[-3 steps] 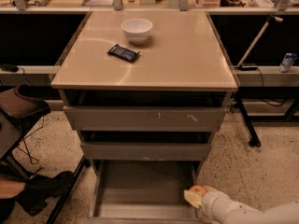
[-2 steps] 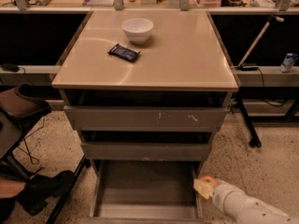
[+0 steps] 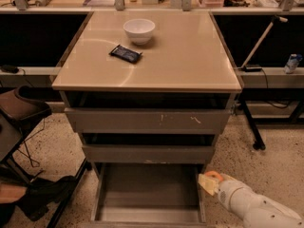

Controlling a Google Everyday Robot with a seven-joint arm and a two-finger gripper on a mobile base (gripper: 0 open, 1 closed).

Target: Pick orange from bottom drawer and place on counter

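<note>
The bottom drawer [image 3: 142, 194] stands pulled open at the foot of the cabinet, and its grey tray looks bare. My gripper [image 3: 209, 181] is at the drawer's right edge, low and just outside its side wall, on the end of my white arm [image 3: 247, 204]. It is shut on the orange [image 3: 214, 175], of which only a small part shows between the pale fingers. The beige counter [image 3: 185, 56] is the cabinet's top, well above the gripper.
A white bowl [image 3: 139, 30] and a dark packet [image 3: 126, 53] lie on the counter's back left. Two closed drawer fronts [image 3: 147, 121] sit above the open drawer. A chair [image 3: 21, 110] and a shoe [image 3: 45, 194] are at left. A stand leg [image 3: 251, 127] is at right.
My gripper has moved up and a little right, from over the drawer's front right corner to its right edge, with the orange in it.
</note>
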